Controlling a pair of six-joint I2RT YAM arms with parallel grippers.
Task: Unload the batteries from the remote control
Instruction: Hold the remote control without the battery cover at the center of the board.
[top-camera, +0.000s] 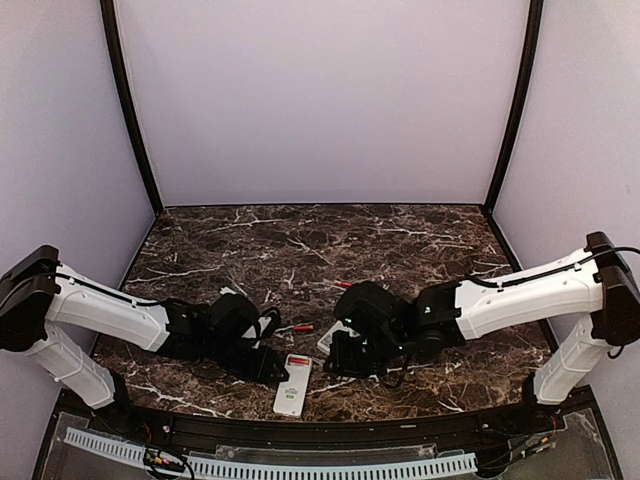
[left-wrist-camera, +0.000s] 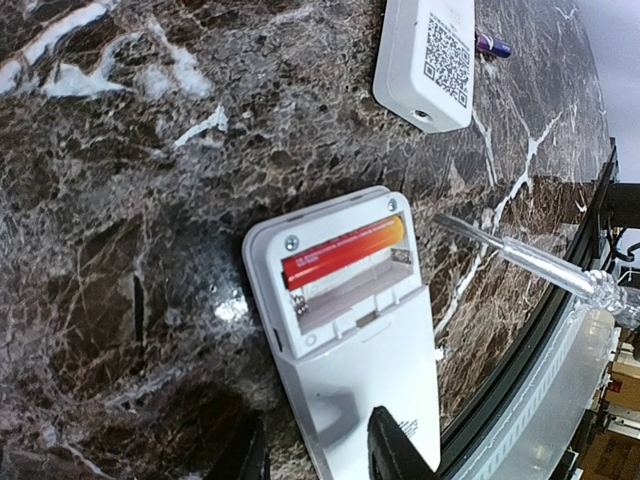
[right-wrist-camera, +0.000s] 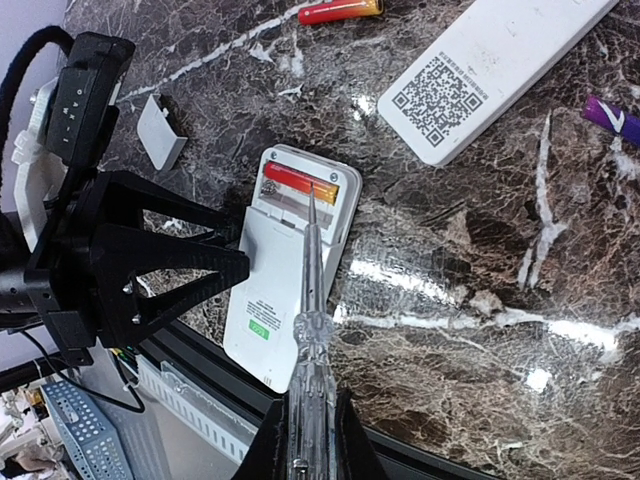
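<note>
Top view: the remote (top-camera: 293, 385) lies at the middle of the table's (top-camera: 420, 250) near edge. The left gripper (top-camera: 268, 365) and right gripper (top-camera: 345, 358) sit on either side of it. A loose battery (top-camera: 300, 327), red, rests just behind it.

Left wrist: the remote's back is open. One seated battery (left-wrist-camera: 345, 250) fills the far slot and the other slot is bare. The left gripper's fingers (left-wrist-camera: 395, 450) stand partly apart at the remote's left side, gripping nothing visible.

Right wrist: the right gripper is clamped on a clear-handled screwdriver (right-wrist-camera: 310, 330), whose tip is at the compartment's end beside the seated battery. A white cover (right-wrist-camera: 160, 130) lies apart, on the left arm's side.
</note>
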